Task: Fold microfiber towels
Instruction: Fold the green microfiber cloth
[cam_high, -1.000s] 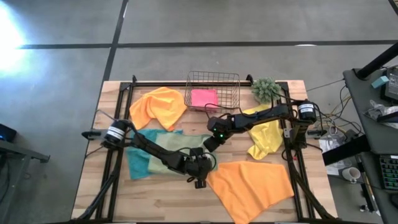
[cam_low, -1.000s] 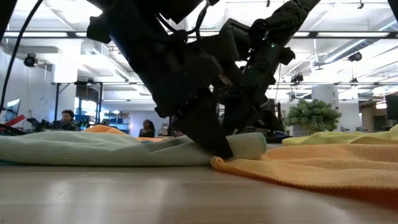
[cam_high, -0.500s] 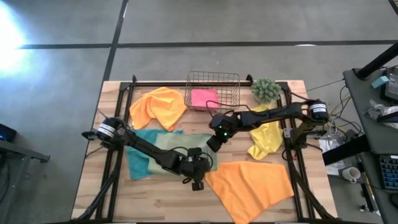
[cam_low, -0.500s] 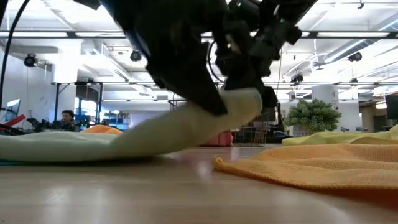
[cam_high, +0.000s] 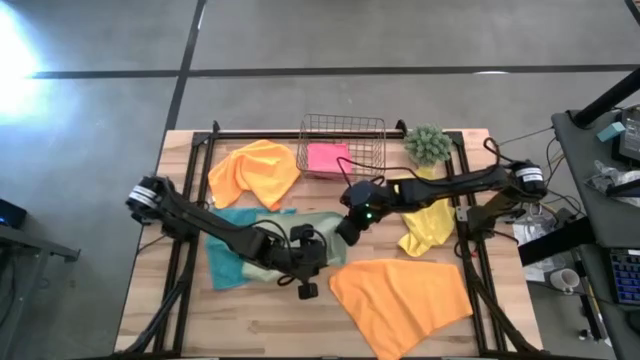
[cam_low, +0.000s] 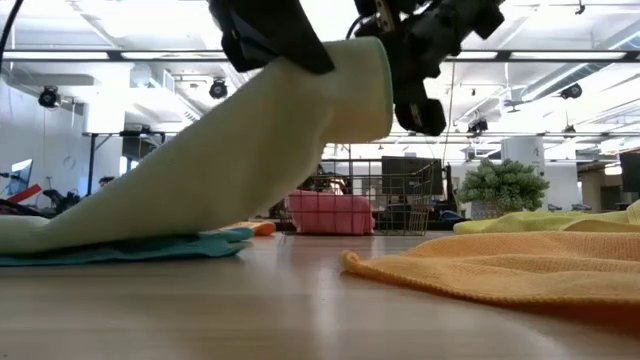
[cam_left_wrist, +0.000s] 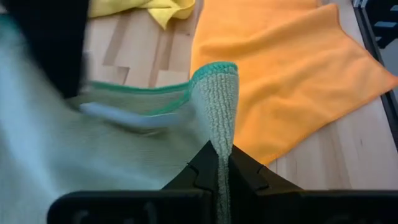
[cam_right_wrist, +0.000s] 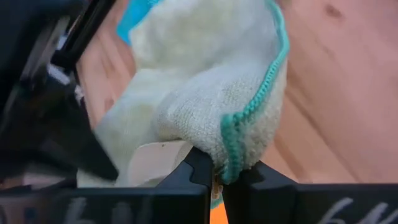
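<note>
The sage green towel (cam_high: 285, 232) lies partly over the teal towel (cam_high: 222, 258) at the table's middle left. In the low view its right end (cam_low: 320, 100) is raised and its left end (cam_low: 60, 235) rests on the teal towel (cam_low: 130, 250). My left gripper (cam_high: 312, 262) and my right gripper (cam_high: 346, 232) are both shut on that raised end. One orange towel (cam_high: 252, 170) lies at the far left and another (cam_high: 400, 295) at the near right. The yellow towel (cam_high: 428, 218) lies at the right. The pink towel (cam_high: 328, 157) sits in the basket. My left gripper pinches the sage towel's green-hemmed edge (cam_left_wrist: 219, 118) between its two fingers, at the towel's near right corner. The held end is lifted clear of the table and the cloth slopes down to the left. My right gripper pinches the sage towel's hemmed edge (cam_right_wrist: 245, 127) between its two fingers, at the towel's far right corner. The cloth bunches over the fingertips. That end is lifted clear of the table.
A copper wire basket (cam_high: 342, 140) stands at the far middle, with a small green plant (cam_high: 428, 143) to its right. The near orange towel lies just right of both grippers. Bare wood shows along the near left edge (cam_high: 230, 320).
Both grippers have gone up and a little toward the table's left edge. They carry the sage towel's right end off the table. That end now hangs high and the cloth slopes down, while its left end stays on the teal towel.
</note>
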